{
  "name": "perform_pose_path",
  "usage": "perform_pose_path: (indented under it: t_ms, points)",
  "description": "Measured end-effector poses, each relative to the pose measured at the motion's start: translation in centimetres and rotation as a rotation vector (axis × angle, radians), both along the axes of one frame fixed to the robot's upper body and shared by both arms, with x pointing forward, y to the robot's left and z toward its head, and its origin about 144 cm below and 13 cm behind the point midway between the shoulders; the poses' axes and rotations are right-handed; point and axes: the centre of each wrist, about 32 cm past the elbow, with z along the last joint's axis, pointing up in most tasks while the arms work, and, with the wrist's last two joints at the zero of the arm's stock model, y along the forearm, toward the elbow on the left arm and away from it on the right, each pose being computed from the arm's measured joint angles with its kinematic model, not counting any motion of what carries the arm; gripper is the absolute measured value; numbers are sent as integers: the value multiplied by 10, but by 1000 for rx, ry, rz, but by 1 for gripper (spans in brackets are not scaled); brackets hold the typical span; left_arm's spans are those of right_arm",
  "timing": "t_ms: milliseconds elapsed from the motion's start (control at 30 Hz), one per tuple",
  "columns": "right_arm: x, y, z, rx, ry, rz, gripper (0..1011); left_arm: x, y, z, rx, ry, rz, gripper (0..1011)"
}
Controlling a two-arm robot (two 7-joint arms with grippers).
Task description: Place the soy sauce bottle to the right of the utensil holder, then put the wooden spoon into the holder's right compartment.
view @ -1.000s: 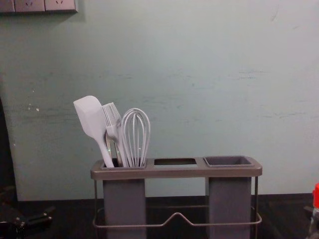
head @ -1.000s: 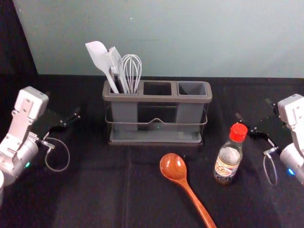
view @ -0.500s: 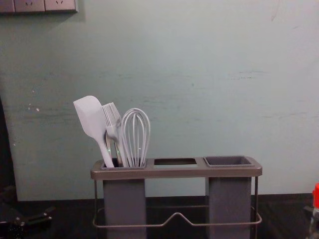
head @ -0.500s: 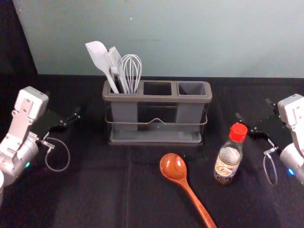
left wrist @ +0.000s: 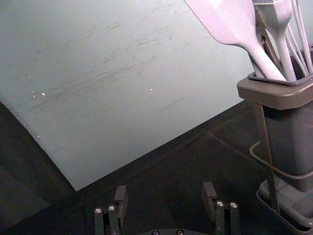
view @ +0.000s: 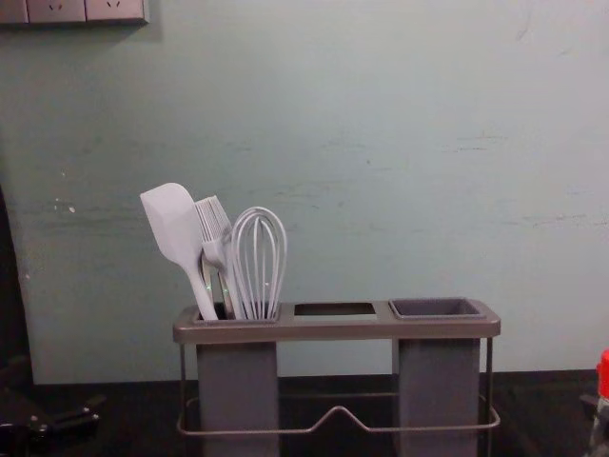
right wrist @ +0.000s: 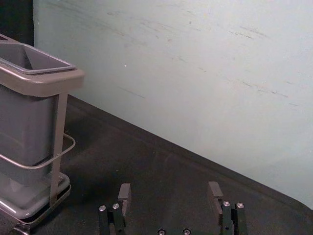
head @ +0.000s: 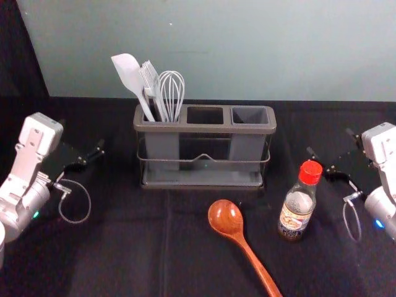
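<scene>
We judged both steps left: the red-capped glass soy sauce bottle (head: 296, 213) stood off the grey 3-opening utensil holder's (head: 204, 129) right front corner; the glossy brown wooden spoon (head: 225, 216) lay towards the black cloth's (head: 111, 260) front edge. Our left gripper (left wrist: 165, 192) and right gripper (right wrist: 169, 191), towards its side edges, gaped wide, holding nothing.

White arms (head: 42, 132), looped grey cables (head: 90, 199), black jaws
</scene>
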Motion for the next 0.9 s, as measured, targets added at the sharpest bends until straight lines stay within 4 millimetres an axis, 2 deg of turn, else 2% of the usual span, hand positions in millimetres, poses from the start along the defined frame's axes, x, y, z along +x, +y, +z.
perform_pose_path:
  t_ms: [467, 733, 900]
  points:
    - [-1, 0, 2, 1, 4, -4, 1004, 0, 0, 0, 0, 0, 0, 1005]
    - [-19, -10, 11, -19, 18, -10, 1004, 0, 0, 0, 0, 0, 0, 1005]
    - [-39, -26, 17, -7, 25, 13, 1004, 0, 0, 0, 0, 0, 0, 1005]
